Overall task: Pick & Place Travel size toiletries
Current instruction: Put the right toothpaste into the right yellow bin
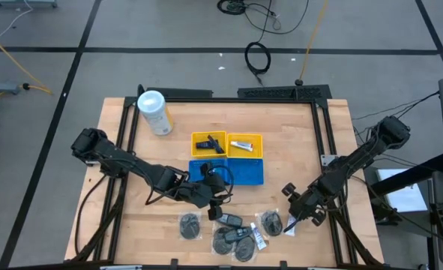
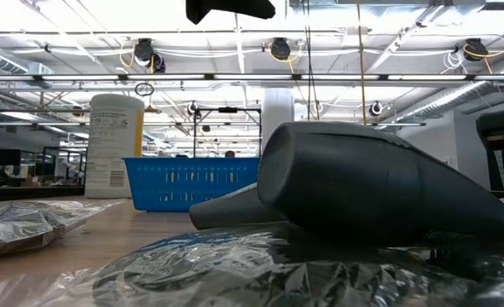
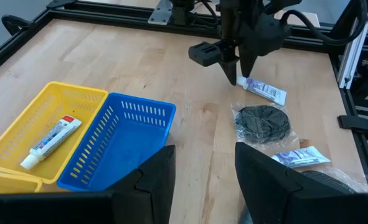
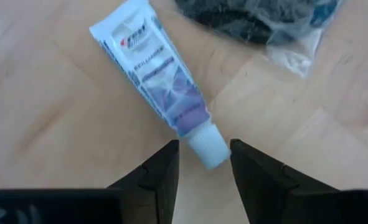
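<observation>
A small white tube point(image 4: 159, 81) lies flat on the table near its right front, and also shows in the high view point(image 1: 290, 227). My right gripper point(image 4: 202, 162) is open and points down over it, one finger on each side of the tube's white cap point(image 4: 208, 149). I cannot tell whether they touch the cap. My left gripper point(image 3: 202, 168) is open and empty, just in front of the blue tray point(image 1: 243, 171). Grey round clear-wrapped pieces point(image 1: 190, 225) point(image 1: 272, 222), a dark packet point(image 1: 230, 220) and another tube point(image 1: 257, 240) lie along the near edge.
The yellow tray point(image 1: 227, 144) behind the blue one holds black pieces point(image 1: 210, 142) and a white tube point(image 1: 242, 145). A large white canister point(image 1: 154, 112) lies at the far left. The low view shows a dark item point(image 2: 362, 188) lying on clear-wrapped pieces close to the camera.
</observation>
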